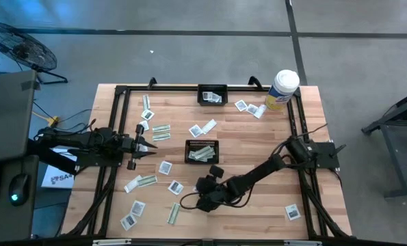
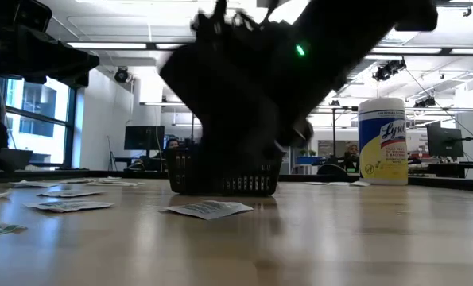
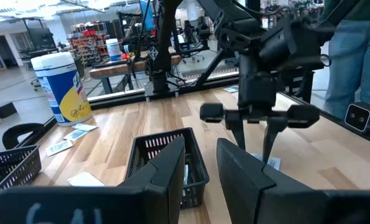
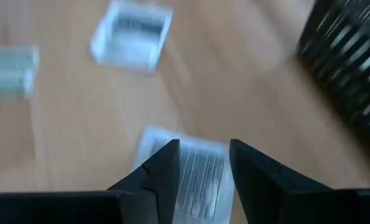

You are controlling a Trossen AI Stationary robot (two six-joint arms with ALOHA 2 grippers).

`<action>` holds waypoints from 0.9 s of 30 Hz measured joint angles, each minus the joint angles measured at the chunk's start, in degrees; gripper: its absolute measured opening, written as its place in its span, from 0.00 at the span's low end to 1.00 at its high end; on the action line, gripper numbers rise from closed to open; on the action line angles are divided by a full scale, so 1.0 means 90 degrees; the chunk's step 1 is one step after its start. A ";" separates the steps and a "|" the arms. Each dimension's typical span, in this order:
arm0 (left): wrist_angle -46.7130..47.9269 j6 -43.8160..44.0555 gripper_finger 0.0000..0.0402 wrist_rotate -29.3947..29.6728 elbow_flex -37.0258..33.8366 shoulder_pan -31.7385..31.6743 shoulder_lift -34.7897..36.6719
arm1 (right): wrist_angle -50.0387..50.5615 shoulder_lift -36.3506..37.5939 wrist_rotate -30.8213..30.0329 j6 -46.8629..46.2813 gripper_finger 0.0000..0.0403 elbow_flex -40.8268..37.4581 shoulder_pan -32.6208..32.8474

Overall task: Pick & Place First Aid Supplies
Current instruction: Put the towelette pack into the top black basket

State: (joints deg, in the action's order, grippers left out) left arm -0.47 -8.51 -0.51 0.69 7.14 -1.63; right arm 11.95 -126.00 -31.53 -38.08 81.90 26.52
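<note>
Here, from above, the right claw (image 1: pixel 191 199) is hanging near a square white packet (image 1: pixel 176 187) on the desk (image 1: pixel 258 212); the left claw (image 1: pixel 148 145) is waiting, half open and empty. In its wrist view, the open fingers (image 4: pixel 163 168) are straddling that packet (image 4: pixel 200 177): next lower and close.

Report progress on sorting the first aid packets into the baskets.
Done: a few packets lie in the center basket and the far basket. In hand: the right gripper, open, is over a square white packet; the left gripper waits. Left: many packets, like this green strip, scattered on the table.
</note>
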 joint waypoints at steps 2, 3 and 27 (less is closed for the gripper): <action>0.0001 0.0000 0.23 0.0000 0.0000 -0.0002 0.0000 | 0.0098 -0.0005 0.0241 -0.0052 0.33 -0.0014 0.0004; 0.0002 -0.0002 0.23 0.0000 0.0000 -0.0001 0.0000 | 0.0160 0.0007 0.0370 -0.0056 0.33 -0.0011 0.0003; 0.0000 0.0000 0.23 0.0000 0.0000 0.0000 0.0000 | 0.1460 0.0666 -0.0517 -0.1545 0.33 -0.0038 0.0697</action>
State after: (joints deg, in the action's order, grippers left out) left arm -0.47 -8.51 -0.51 0.69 7.14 -1.63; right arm 25.08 -120.01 -36.18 -51.99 81.56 32.80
